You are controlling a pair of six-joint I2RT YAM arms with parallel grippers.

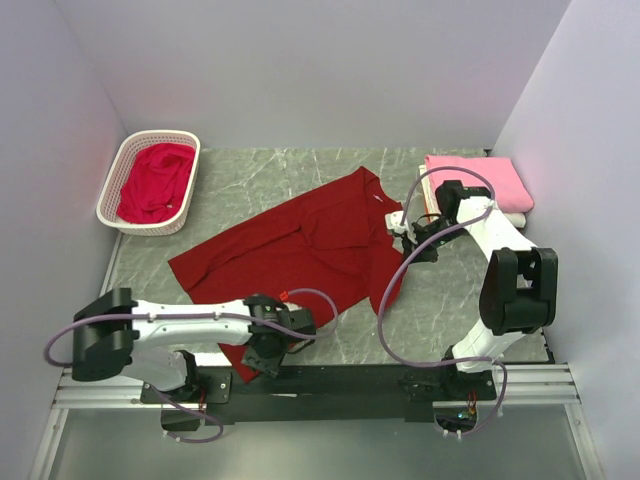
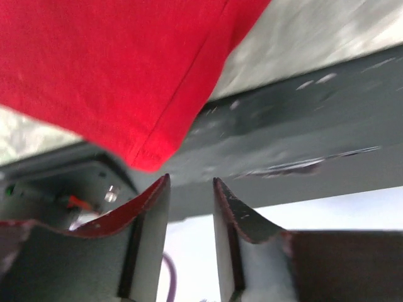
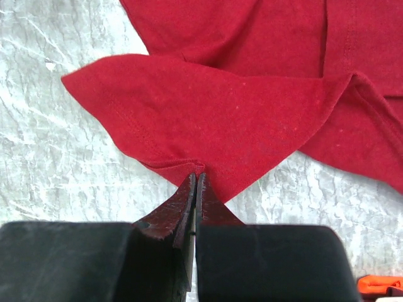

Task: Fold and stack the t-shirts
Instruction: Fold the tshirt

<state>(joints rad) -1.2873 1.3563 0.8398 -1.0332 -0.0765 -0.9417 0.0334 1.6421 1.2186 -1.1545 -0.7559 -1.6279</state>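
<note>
Currently right gripper (image 3: 196, 181) is pinched tight on a hemmed edge of the dark red t-shirt (image 1: 300, 245), spread on the table (image 1: 250, 180). Left gripper (image 2: 191, 189) has jaws apart, shirt corner just beyond them. Seat that corner deep before closing, then lift both evenly.

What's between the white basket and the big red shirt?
Nothing, just bare table between the basket and the red shirt, shown from the top camera.
</note>
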